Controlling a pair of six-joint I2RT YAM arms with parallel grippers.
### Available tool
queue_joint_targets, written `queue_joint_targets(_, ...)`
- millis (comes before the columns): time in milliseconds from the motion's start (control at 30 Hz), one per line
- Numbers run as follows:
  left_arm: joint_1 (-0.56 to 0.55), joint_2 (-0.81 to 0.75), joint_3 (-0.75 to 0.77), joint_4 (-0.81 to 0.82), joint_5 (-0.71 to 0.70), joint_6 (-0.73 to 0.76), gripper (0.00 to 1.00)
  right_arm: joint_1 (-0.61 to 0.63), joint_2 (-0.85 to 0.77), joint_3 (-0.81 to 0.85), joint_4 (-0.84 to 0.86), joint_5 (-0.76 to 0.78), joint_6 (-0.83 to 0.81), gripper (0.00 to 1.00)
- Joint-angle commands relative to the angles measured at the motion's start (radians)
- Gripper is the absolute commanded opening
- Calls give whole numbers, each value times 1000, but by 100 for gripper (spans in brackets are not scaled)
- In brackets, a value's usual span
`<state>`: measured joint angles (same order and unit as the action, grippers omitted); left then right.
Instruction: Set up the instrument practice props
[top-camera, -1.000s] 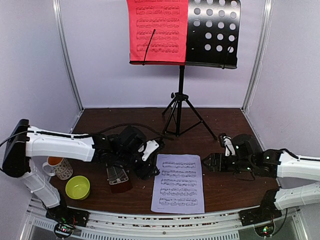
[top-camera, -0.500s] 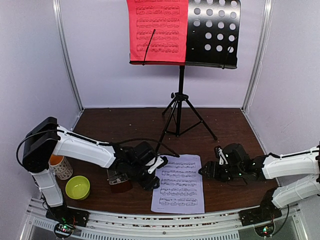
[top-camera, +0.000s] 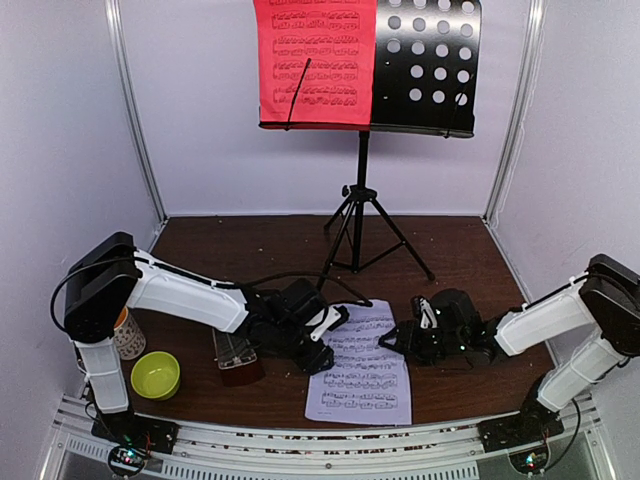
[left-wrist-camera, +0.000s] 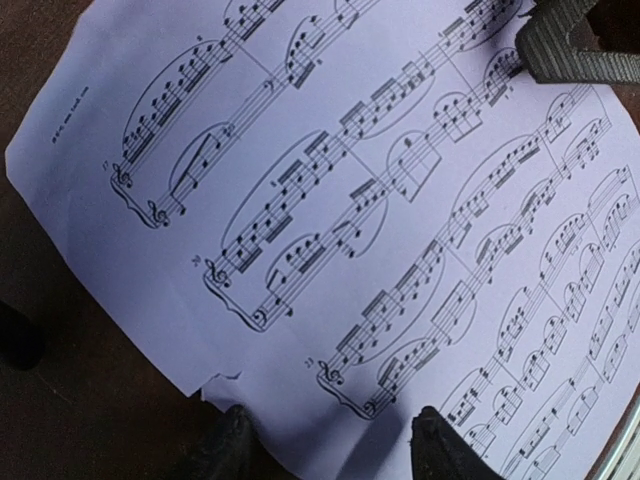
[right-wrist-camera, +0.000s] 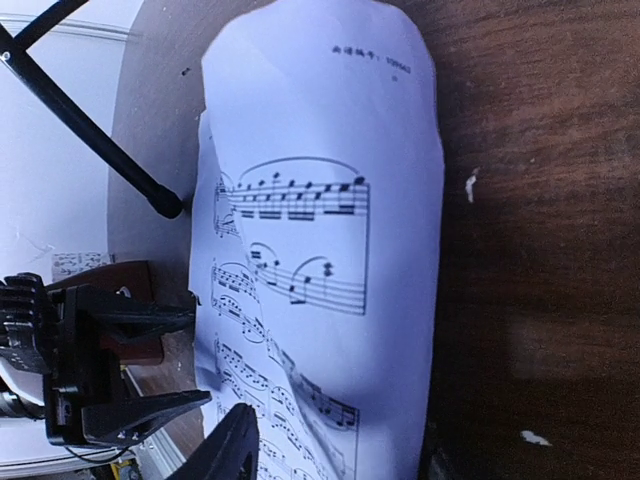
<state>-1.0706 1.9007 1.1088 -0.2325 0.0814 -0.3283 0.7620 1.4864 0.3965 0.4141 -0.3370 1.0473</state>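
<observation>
The black music stand (top-camera: 424, 62) stands at the back on its tripod, with the red sheet (top-camera: 315, 60) on the left half of its desk. The white sheet (top-camera: 362, 380) lies on the table, buckled along its length (right-wrist-camera: 330, 250). My left gripper (top-camera: 326, 340) is open at the sheet's left edge, one fingertip (left-wrist-camera: 433, 447) on the paper. My right gripper (top-camera: 396, 342) is open at the right edge, its jaws astride the raised paper (right-wrist-camera: 335, 455). The dark-wood metronome (top-camera: 236, 355) sits beneath the left arm, partly hidden.
A yellow-green bowl (top-camera: 155, 375) and a patterned mug (top-camera: 126, 338) sit at the front left, near the left arm's base. The stand's tripod legs (top-camera: 352, 235) spread just behind the sheet; one leg (right-wrist-camera: 90, 130) reaches near its top edge.
Both arms have moved inward onto the white sheet. The right jaws have narrowed. The sheet has turned slightly and buckled upward between the grippers.
</observation>
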Motion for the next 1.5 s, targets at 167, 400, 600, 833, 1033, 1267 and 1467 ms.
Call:
queue_joint_targets(167,-5,43,-2,21,24,-7,56,0,-43,-43,220,-60,99,46)
queue_joint_targets(400,-5,44,0,37,27,4,55,1,-164,-37,175,-49,55,56)
queue_joint_targets(600,-5,43,6,46,28,3,55,2,-115,-4,61,-40,32,49)
queue_joint_targets(833,-5,-13,-9,51,4,3,55,3,-203,40,-181,67,-125,16)
queue_joint_targets(1033,-5,-141,-44,102,-13,3,65,2,-398,107,-367,131,-357,0)
queue_joint_targets(1267,-5,-347,-107,195,-48,22,83,3,-712,150,-505,28,-675,0)
queue_joint_targets(1467,-5,-457,-146,287,-32,58,85,6,-922,194,-590,-94,-808,0)
